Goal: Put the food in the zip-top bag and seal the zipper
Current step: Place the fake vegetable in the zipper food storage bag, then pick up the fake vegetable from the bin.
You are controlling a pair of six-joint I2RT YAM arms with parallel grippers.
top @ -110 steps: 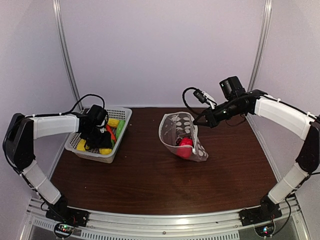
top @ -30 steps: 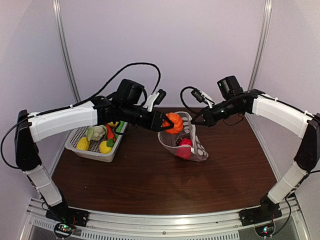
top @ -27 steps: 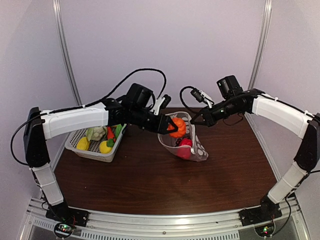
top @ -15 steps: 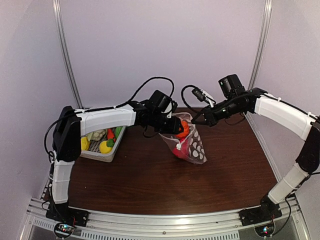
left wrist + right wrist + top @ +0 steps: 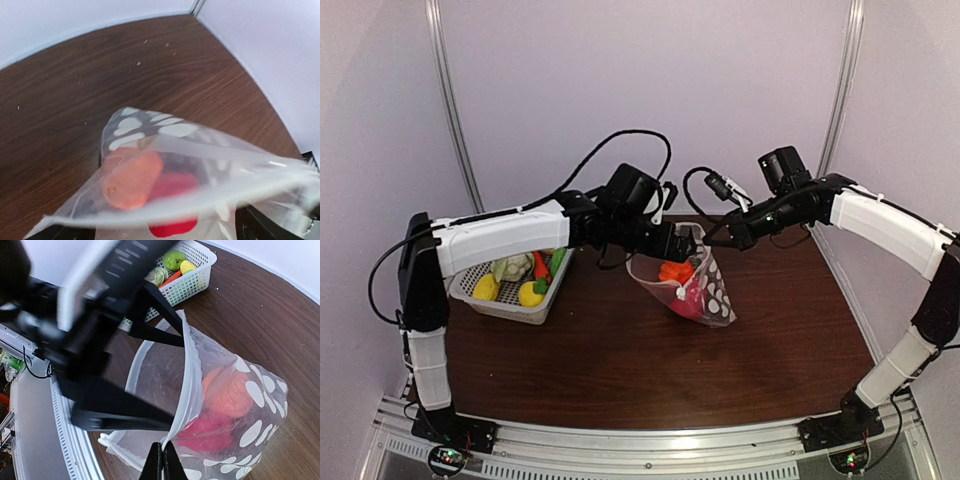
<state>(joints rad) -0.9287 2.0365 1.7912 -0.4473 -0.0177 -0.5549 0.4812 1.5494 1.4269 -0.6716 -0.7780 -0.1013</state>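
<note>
left gripper (image 5: 680, 243) — fingers spread wide, empty, at bag mouth | right gripper (image 5: 162, 460) — pinched tight on bag (image 5: 712, 296) rim | orange toy (image 5: 674, 271) inside, atop red toy (image 5: 692, 298)

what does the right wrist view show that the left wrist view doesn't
Only right wrist: the basket with food in it, the left gripper open at the mouth of the bag, and the right gripper pinching the bag's rim.
Only left wrist: the back corner of the table.
Both: the dotted bag with an orange piece and a red piece inside.
</note>
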